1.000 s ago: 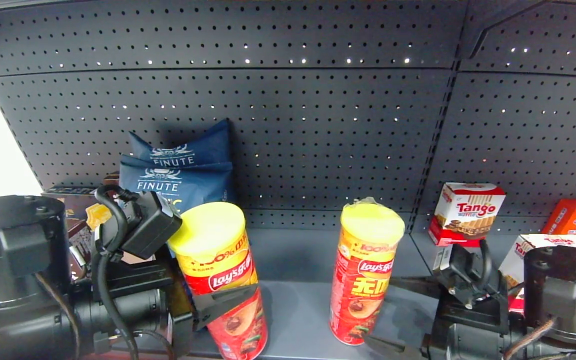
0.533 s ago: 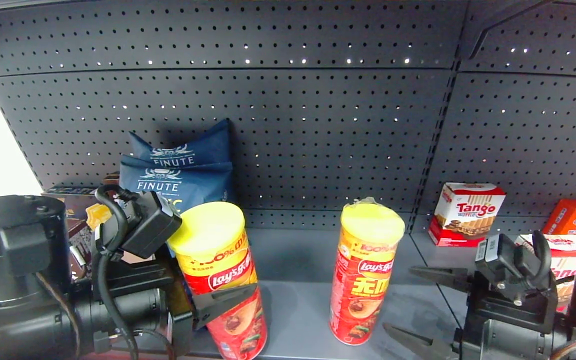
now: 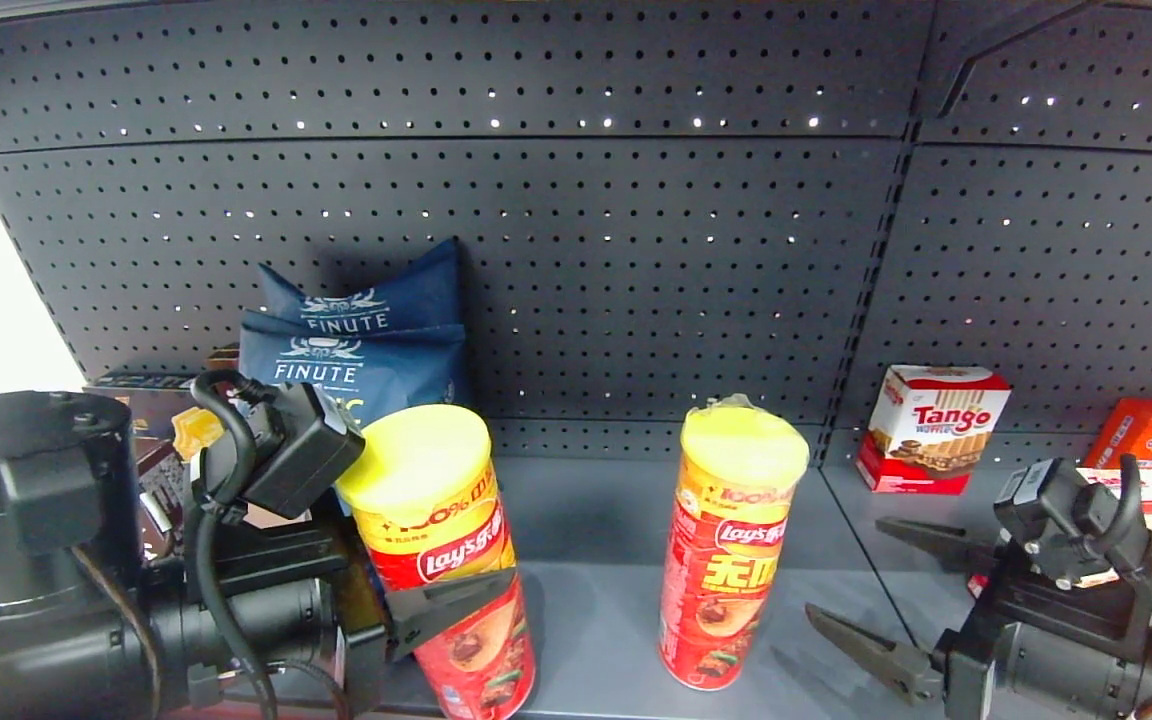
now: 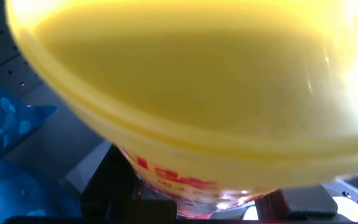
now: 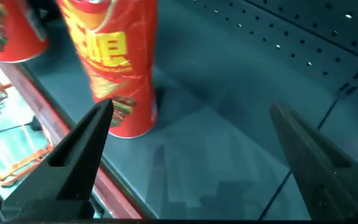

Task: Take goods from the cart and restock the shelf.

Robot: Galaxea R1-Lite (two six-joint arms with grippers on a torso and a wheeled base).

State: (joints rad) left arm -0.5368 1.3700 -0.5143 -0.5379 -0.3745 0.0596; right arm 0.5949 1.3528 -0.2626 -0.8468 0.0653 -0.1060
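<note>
Two tall cardboard cans of crisps, red and yellow with yellow plastic lids, are standing near the front edge of the dark grey metal shelf (image 3: 606, 500). The left gripper (image 3: 456, 605) is clamping its black fingers around the lower half of the left can (image 3: 431, 520), which is staying upright toward the front left corner; I cannot tell if its bottom is already resting on the shelf. In the left wrist view its yellow lid (image 4: 191, 81) is sitting right under the camera. The right can (image 3: 736, 540) is standing free, and the right gripper (image 3: 846, 570) is hovering just beside it on the right, with fingers spread wide and holding nothing. At the back edge, blue foil bags (image 3: 356, 350) are leaning on the perforated back wall (image 3: 636, 250), and a white and red wafer box (image 3: 931, 425) is sitting further right. I am judging the step in hand as moving the open right gripper away from the right can. To do it well, the arm should be keeping the fingers wide open and pulling straight back, so the tall can is not tipping over.
</note>
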